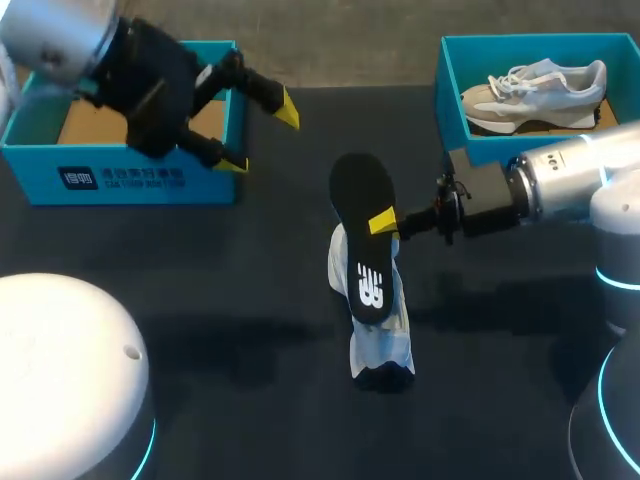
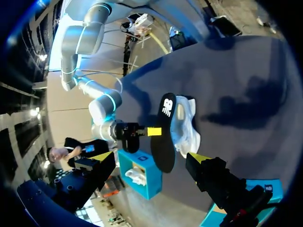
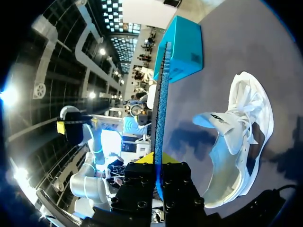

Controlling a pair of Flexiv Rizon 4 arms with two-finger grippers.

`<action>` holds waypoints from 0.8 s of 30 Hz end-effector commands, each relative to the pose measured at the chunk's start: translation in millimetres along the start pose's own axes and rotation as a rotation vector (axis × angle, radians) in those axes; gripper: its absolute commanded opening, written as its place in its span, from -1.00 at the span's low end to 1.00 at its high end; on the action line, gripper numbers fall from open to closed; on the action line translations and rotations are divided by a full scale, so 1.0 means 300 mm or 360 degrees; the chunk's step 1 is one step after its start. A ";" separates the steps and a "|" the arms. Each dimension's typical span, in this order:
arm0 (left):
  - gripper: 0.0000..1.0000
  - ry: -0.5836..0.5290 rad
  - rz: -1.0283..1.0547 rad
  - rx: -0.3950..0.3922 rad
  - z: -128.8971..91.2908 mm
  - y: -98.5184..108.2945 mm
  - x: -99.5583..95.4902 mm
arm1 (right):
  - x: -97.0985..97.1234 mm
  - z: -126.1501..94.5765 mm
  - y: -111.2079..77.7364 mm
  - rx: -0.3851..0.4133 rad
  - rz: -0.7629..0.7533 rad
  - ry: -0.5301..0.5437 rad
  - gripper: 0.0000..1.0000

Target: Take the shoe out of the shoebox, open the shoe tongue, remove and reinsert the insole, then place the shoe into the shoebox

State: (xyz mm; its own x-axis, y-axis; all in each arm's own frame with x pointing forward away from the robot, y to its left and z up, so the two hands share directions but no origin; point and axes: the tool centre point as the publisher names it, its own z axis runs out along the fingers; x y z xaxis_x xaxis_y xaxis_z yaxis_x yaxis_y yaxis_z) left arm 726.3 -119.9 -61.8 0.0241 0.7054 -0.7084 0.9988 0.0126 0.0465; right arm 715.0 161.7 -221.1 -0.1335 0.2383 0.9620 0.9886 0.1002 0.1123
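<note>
— Where was the shoe [image 1: 385, 335]?

— On the dark table [image 1: 250, 300], just off its middle toward 5 o'clock in the head view. It was pale, white and light blue, outside both boxes.

— And the insole [image 1: 360, 190]?

— Out of the shoe. The right gripper [image 1: 385, 222] had both yellow-tipped fingers clamped on it from two sides, the arm lying along the 3 o'clock line. The black insole ran from 12 to 6 o'clock, its lower end over the shoe. I could not tell whether the two touched. From the right wrist it showed edge-on, with the shoe beside it.

— The left gripper [image 1: 260, 137]?

— Fingers spread wide, nothing between them, at 10 o'clock by the inner corner of the left shoebox [image 1: 120, 180], whose cardboard floor showed bare.

— The other box?

— The right shoebox [image 1: 500, 150] stood at 2 o'clock, with a second shoe [image 1: 535, 90] lying inside.
</note>
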 end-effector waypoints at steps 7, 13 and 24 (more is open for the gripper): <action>1.00 0.0419 -0.0153 0.0227 0.031 0.082 -0.026 | 0.001 0.005 -0.001 0.0000 0.0002 -0.0005 -1.00; 1.00 0.0654 -0.0174 0.0265 0.070 0.168 -0.066 | 0.001 0.005 -0.001 0.0000 0.0002 -0.0005 -1.00; 1.00 0.1057 -0.0146 0.0258 0.177 0.231 -0.113 | 0.001 0.005 -0.001 0.0000 0.0002 -0.0005 -1.00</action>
State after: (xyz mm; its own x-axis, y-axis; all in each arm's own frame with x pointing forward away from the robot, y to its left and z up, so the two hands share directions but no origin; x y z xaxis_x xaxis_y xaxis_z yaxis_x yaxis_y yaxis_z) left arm 787.0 -166.4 -70.9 -0.0771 0.8845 -0.4601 0.9933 0.0285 -0.1117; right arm 715.2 162.9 -221.5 -0.1328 0.2396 0.9618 0.9887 0.1006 0.1115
